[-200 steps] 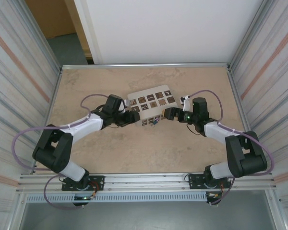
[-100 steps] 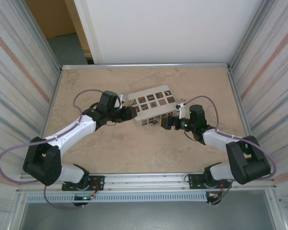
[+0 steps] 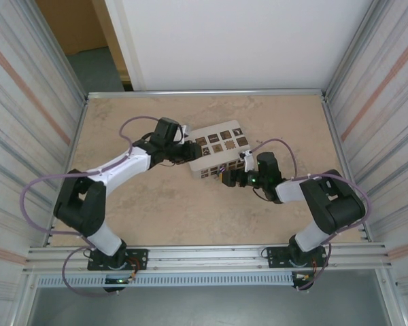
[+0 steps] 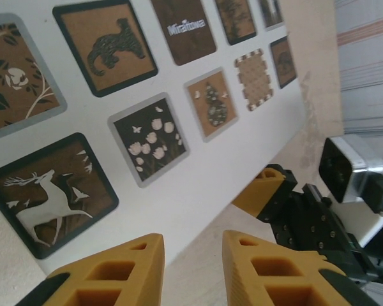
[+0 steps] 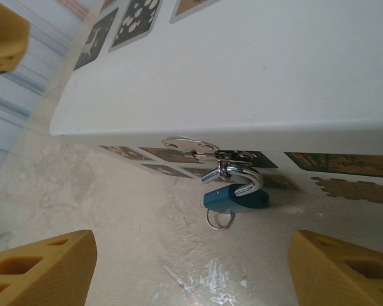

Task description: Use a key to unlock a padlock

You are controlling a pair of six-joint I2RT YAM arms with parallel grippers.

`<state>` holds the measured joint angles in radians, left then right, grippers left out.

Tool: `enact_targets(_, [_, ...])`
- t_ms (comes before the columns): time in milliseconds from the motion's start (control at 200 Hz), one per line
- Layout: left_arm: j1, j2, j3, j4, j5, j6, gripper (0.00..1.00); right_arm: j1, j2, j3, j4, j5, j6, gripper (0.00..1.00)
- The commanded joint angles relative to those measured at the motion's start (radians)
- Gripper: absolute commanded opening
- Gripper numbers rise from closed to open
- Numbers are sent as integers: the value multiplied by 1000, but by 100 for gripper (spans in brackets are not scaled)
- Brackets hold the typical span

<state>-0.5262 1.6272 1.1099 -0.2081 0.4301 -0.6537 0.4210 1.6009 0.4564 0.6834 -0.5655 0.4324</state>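
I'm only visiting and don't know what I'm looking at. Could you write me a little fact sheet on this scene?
Setting: two robot arms on a beige table
Main object: white box with dark picture tiles
Padlock: small, blue, hanging from the metal hasp on the box's side
Under the padlock: small metal ring
Left gripper: open, above the edge of the box's tiled top
Right gripper: open wide, facing the padlock, holding nothing
Locked or unlocked: cannot tell
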Motion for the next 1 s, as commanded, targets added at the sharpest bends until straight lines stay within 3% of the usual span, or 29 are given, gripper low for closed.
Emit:
enact_targets(0, [-3,33,39,6,24,26,29,17,40,31,85,19,-23,76])
enact_targets(631, [-1,103,28,-19,-5,21,26,56,165,91,197,16,-6,69])
enact_targets(992, [-1,102,19,-16,-4,17,26,55,185,90,211,-18,-12,53])
